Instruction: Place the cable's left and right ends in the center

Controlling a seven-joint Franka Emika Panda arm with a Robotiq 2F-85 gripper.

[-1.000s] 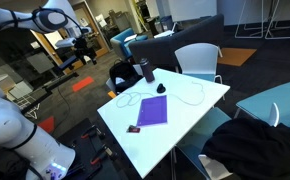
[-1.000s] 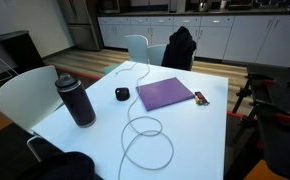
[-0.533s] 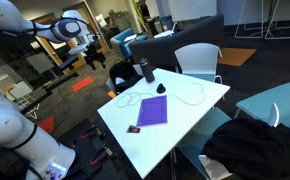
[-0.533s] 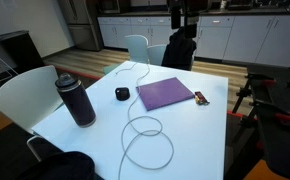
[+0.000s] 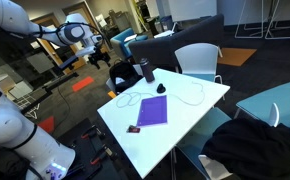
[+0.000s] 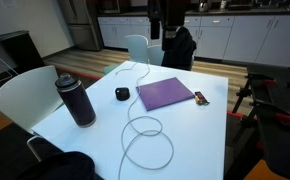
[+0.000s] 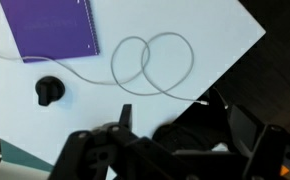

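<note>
— Cable whereabouts?
— Flat on the table, right of the bottle, mostly left of the notebook.
— Gripper?
— Aloft above the near edge, jaws apparently spread, empty. Better to drop onto one loose end, pinch low, drag centreward slowly.

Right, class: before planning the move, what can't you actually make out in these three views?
- End effector: wrist view, blurred and dark; still readable as open.
- Cable ends: wrist view, one run leaves the left edge, the other ends in a plug at the table edge; too thin in both exterior views.
- Small item beside the purple notebook: in an exterior view, too small to identify.
</note>
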